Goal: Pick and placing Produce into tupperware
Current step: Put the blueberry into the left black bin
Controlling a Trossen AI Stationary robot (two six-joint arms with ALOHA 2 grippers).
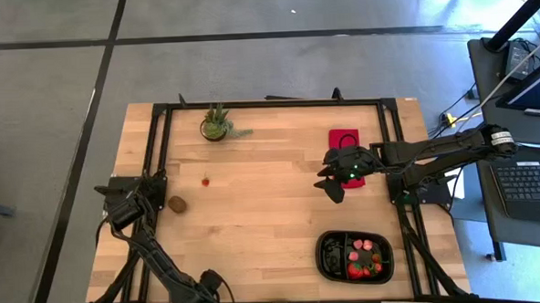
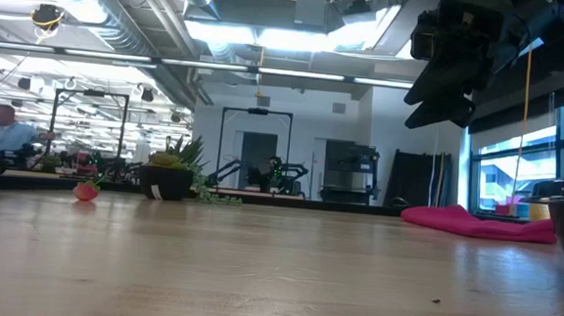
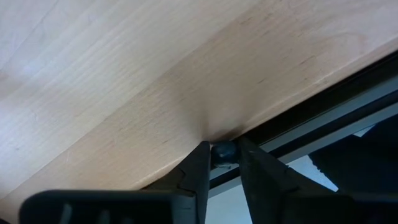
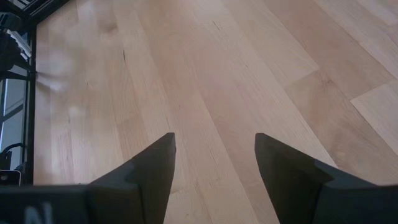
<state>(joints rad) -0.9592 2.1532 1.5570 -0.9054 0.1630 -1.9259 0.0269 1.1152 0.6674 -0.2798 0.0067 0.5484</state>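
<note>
My left claw [image 3: 222, 149], low at the near edge of the wooden table [image 1: 273, 224], has its two dark fingers [image 3: 194, 171] drawn in to a narrow slit around a small dark berry [image 3: 224, 151]. The pads seem to touch it on both sides, though I cannot tell whether it has left the wood. The berry sits dead centre between the fingers, just beside the black frame rail [image 3: 323, 118] (a tight spot, with little wood to spare). It is round, smooth and faintly glossy, with no long axis to line up on.

The black tupperware [image 1: 351, 232], a rounded oval of hard plastic with two compartments, lies well apart at the near right corner. Red pieces [image 1: 361, 257] already lie in its right compartment. By my judgement, the carry runs about half the width of the table, and my right arm is much the nearer to the tray.

My right claw [image 4: 214, 140] hangs above the pale, straight-grained boards beside the soft red cloth [image 1: 344, 137], fingers partly open and holding nothing.

A dull brown kiwi [image 1: 177, 204] lies well beyond the left claw, with a red strawberry [image 1: 206, 182] a little farther off.
</note>
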